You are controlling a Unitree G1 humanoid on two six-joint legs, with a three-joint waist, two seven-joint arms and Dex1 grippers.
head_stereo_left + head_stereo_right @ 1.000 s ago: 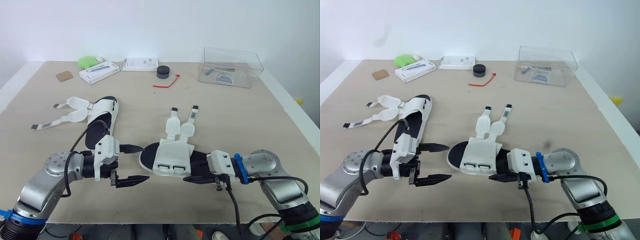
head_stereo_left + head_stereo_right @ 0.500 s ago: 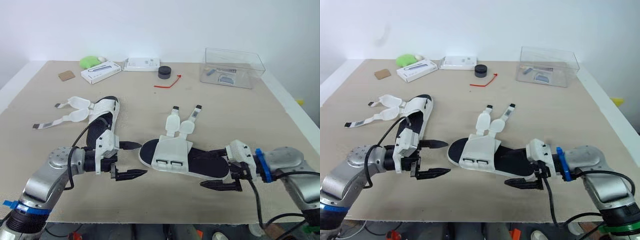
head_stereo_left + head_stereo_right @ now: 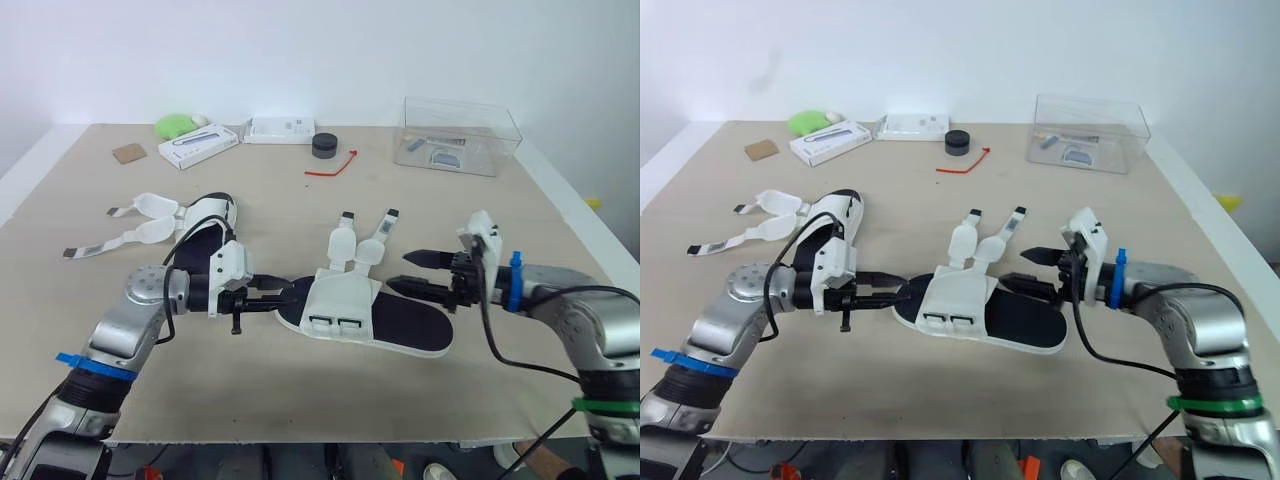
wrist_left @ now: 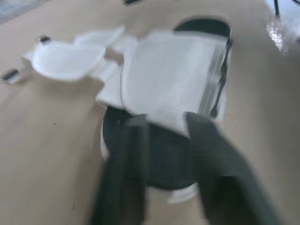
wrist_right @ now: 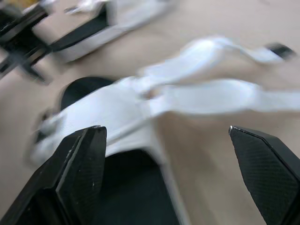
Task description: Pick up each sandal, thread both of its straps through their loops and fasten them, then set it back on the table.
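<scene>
Left gripper [image 3: 288, 294] is in at the toe of the centre sandal [image 3: 400, 325], the one with a black sole and white mesh upper, and it's still closing around that toe tip, with the left wrist view showing the black sole not yet gripped by its fingers [image 4: 129, 154]. A second ago it was spread wide and short of the shoe, at the toe's 7 o'clock. The right gripper [image 3: 400, 270] sits at the sandal's 2 o'clock, spread wide and holding nothing, just beside the base of the two white straps [image 3: 360, 245]. Half a second back it was low at the heel's 5 o'clock, so it has swung up and round. The sandal lies flat near the middle of the beige table [image 3: 300, 205], both straps unthreaded and splayed toward 12 o'clock. The second sandal [image 3: 205, 235], same black-and-white make, lies at 9 o'clock with its straps trailing left, untouched. At 11 o'clock there's a flat white carton [image 3: 198, 145] and a second white box [image 3: 282, 129], their print too small to read. A black round puck [image 3: 324, 146] and a red twist tie [image 3: 333, 165] lie at 12, and a clear plastic box [image 3: 460, 135] at 1 o'clock.
</scene>
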